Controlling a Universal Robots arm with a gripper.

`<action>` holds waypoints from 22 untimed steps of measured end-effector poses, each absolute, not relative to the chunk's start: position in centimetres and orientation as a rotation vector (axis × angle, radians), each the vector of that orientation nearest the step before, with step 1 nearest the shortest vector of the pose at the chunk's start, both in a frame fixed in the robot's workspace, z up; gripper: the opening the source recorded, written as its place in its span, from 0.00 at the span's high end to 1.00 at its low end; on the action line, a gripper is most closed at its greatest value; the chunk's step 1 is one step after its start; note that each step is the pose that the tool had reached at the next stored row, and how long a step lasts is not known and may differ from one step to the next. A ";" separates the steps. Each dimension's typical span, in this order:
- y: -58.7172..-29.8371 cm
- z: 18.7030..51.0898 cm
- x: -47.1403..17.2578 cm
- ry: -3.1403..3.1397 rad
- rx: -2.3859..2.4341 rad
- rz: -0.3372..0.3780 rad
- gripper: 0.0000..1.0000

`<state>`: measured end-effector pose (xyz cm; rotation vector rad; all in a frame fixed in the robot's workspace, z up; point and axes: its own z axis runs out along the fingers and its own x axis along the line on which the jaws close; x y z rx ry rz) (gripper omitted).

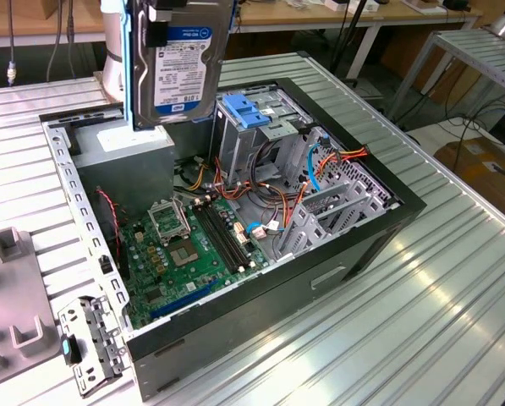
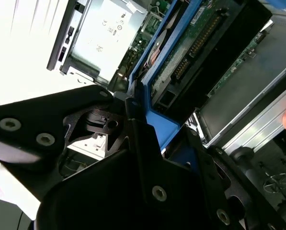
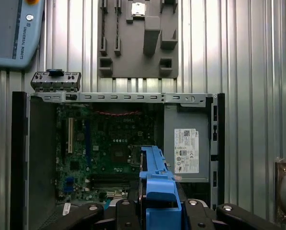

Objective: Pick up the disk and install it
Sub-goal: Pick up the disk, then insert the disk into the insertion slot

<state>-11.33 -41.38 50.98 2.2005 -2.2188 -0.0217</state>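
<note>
The disk (image 1: 183, 76), a dark hard drive with a white and blue label and blue side rails, hangs upright above the back of the open computer case (image 1: 354, 245). My gripper (image 1: 169, 21) is shut on its upper end. In the second wrist view the black fingers (image 2: 133, 129) clamp the blue rail, and the disk's (image 2: 200, 43) circuit-board side shows. In the first wrist view the disk's blue rail (image 3: 157, 184) sits between the fingers (image 3: 126, 215), over the motherboard. The metal drive cage with a blue latch (image 1: 248, 114) stands just to the exterior view's right of the disk, lower down.
Inside the case lie the green motherboard (image 1: 184, 245), a grey power supply box (image 1: 134, 139) and orange and blue cables (image 1: 320, 165). A grey fixture plate (image 1: 7, 313) and a loose metal bracket (image 1: 87, 342) lie at the exterior view's left. A pendant (image 3: 13, 33) rests beyond the case.
</note>
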 end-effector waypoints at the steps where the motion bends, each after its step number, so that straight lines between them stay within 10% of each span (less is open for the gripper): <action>1: -41.4 51.0 -11.1 -2.219 2.200 -0.022 0.63; 22: -41.4 50.9 -10.5 -2.221 2.202 -0.014 0.63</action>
